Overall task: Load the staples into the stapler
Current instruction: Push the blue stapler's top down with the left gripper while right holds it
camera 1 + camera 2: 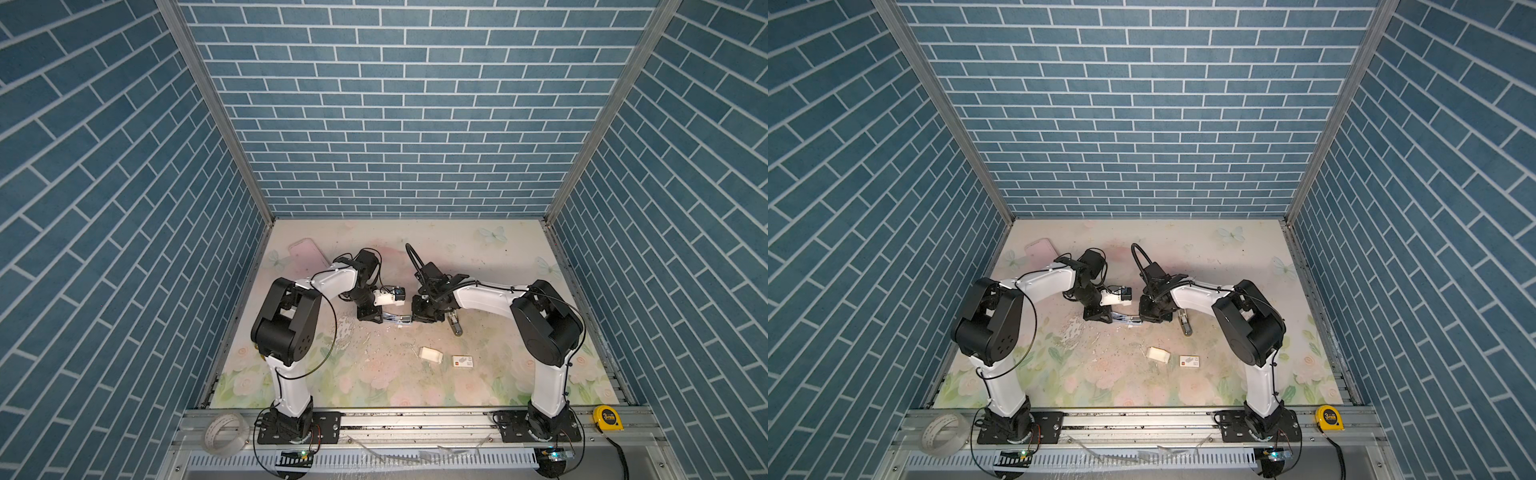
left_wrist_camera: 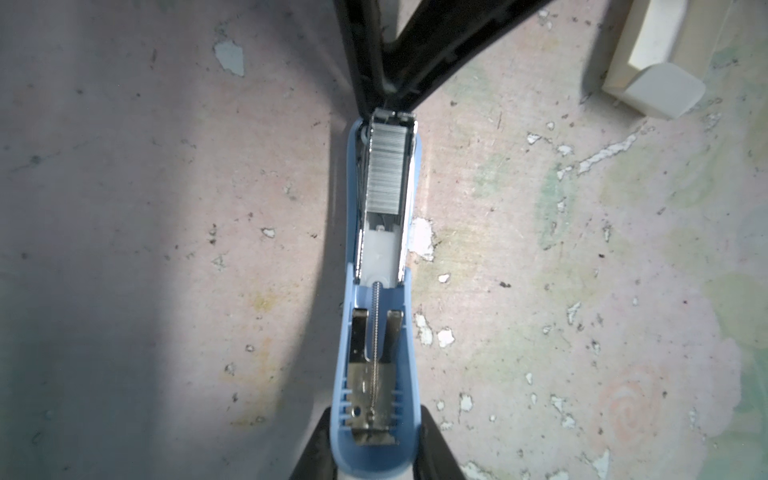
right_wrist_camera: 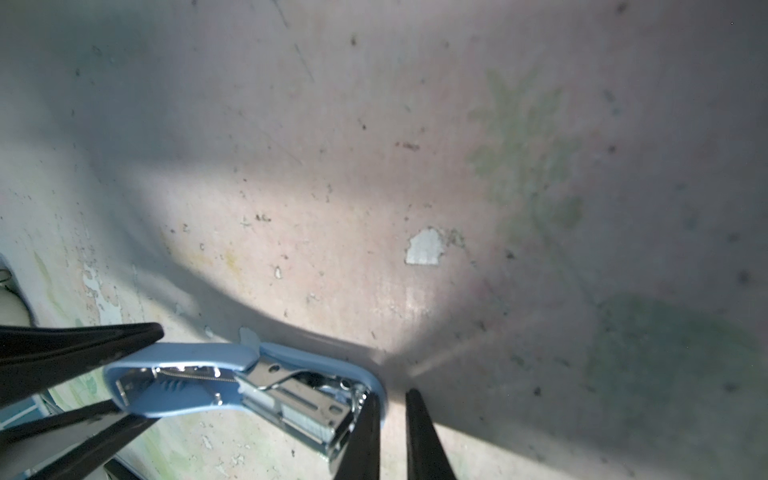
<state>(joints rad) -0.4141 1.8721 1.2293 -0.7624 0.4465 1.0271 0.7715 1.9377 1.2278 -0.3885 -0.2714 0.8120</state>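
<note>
Nearest, on the front rail, lie a tape roll [image 1: 222, 432] and a yellow tape measure [image 1: 607, 420]. Further in on the floral counter [image 1: 374, 386], a small white cardboard tray [image 1: 430, 355] sits just beside a white sleeve with a red mark [image 1: 462, 360], both well apart from the work. Beyond them the blue stapler [image 2: 376, 332] stretches between the two arms, lid laid back. The left end effector [image 2: 374, 449] is clamped on the lid's tip, while the right end effector [image 3: 392, 415] stands at the magazine's nose. Its fingers [image 3: 424, 436] are a narrow gap apart, and whether they pinch anything I cannot tell. The staples [image 2: 388, 166] already lie in the channel, toward the front, so loading looks done and closing looks like the step in hand. The next move calls for swinging the lid over while the base is steadied. Only the left wrist view shows the strip seated from above. The right wrist view gives the magazine's side. In both top views the stapler is a pale sliver [image 1: 395, 319]. Farthest back lies a pink phone-like slab [image 1: 309, 253].
</note>
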